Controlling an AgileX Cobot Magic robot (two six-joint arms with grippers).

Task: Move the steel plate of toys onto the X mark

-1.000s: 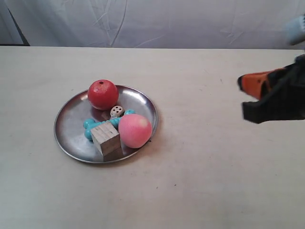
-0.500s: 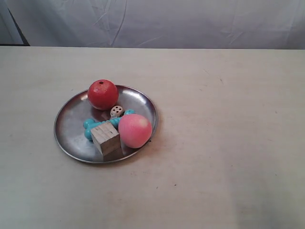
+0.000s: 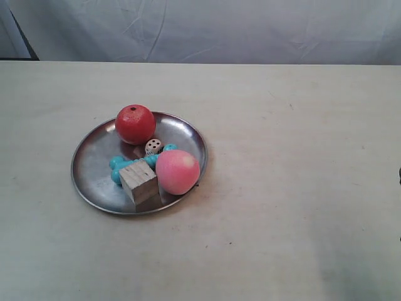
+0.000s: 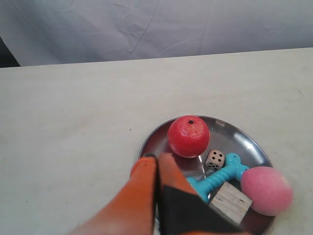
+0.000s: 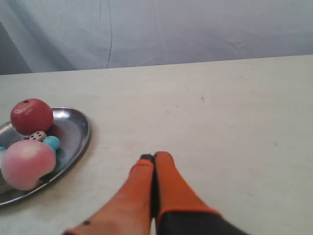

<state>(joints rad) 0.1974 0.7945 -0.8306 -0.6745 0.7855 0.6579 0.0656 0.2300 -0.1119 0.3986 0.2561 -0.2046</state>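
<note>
The steel plate [image 3: 94,169] rests on the table left of centre, also visible as a plate [image 4: 244,137] and a plate [image 5: 78,129] in the wrist views. It holds the red ball [image 3: 135,123], pink ball [image 3: 177,171], teal bone [image 3: 119,166], wooden cube [image 3: 139,182] and die [image 3: 153,147]. No X mark can be made out. My left gripper [image 4: 156,156] is shut and empty, its tips lining up with the plate's rim near the red ball [image 4: 189,136]. My right gripper [image 5: 154,157] is shut and empty above bare table, apart from the plate. Neither gripper shows in the exterior view.
The table top [image 3: 294,188] is pale and bare apart from small specks. A grey cloth backdrop [image 3: 207,28] hangs behind its far edge. A thin dark sliver [image 3: 400,172] shows at the exterior view's right border.
The arm at the exterior view's right, seen a second ago with orange fingers, has withdrawn out of that view. The plate and toys have not moved.
</note>
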